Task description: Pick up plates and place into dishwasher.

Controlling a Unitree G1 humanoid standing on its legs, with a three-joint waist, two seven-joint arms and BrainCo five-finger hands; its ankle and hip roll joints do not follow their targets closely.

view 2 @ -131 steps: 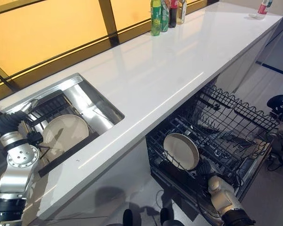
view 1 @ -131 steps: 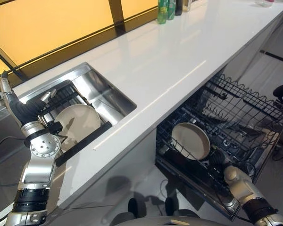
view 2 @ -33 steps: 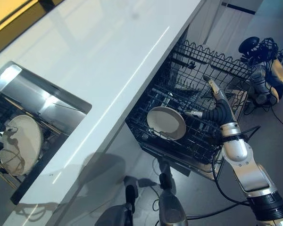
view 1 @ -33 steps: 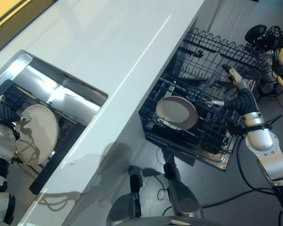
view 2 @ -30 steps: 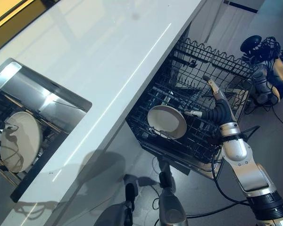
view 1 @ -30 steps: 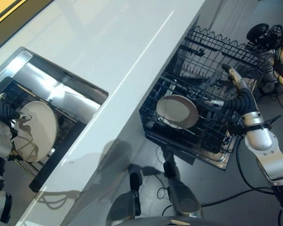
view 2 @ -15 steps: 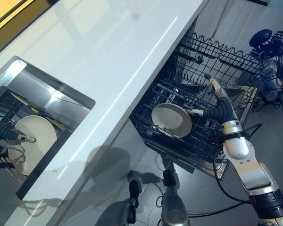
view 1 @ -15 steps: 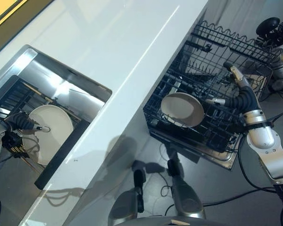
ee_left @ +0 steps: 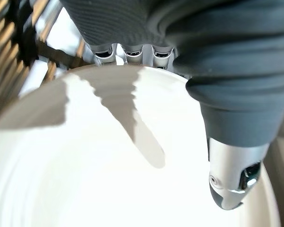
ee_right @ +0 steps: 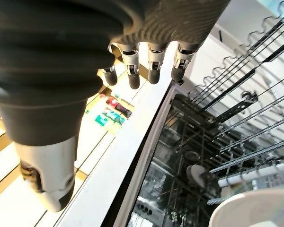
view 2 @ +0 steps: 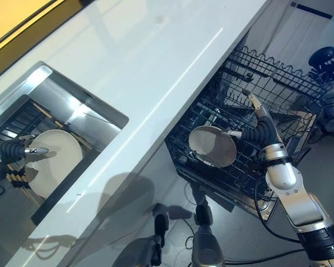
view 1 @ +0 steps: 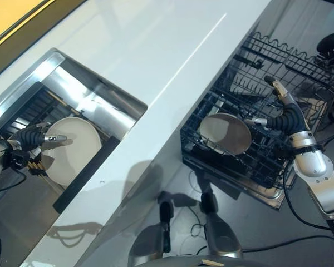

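Reaching into the sink [view 1: 22,92] with the left hand [view 1: 30,138], fingers going behind the rim of the cream plate [view 1: 72,150] and thumb lying across its face, still open around the edge for a pinch, judging by the left wrist view. Standing on edge in the dark drying rack [view 1: 30,114] inside the sink, that plate, leaning and not yet lifted.

Hanging over the dishwasher rack [view 1: 278,83] with the right hand [view 1: 278,114], fingers straight and spread, holding nothing. Sitting tilted between the tines of that pulled-out wire basket, a second plate [view 1: 225,133], just beside the thumb.

For the grasp in hand: squeezing thumb against fingers firmly at the rim before lifting, since glazed ceramic is likely slippery; drawing the plate straight up out of the slots rather than dragging sideways against the bars; keeping it on edge for the carry across.

Stretching between sink and dishwasher, a glossy white counter [view 1: 156,50], bare and reflecting light. Running along the far edge, an amber-lit window band [view 2: 22,16]. Below, grey floor [view 2: 239,233].
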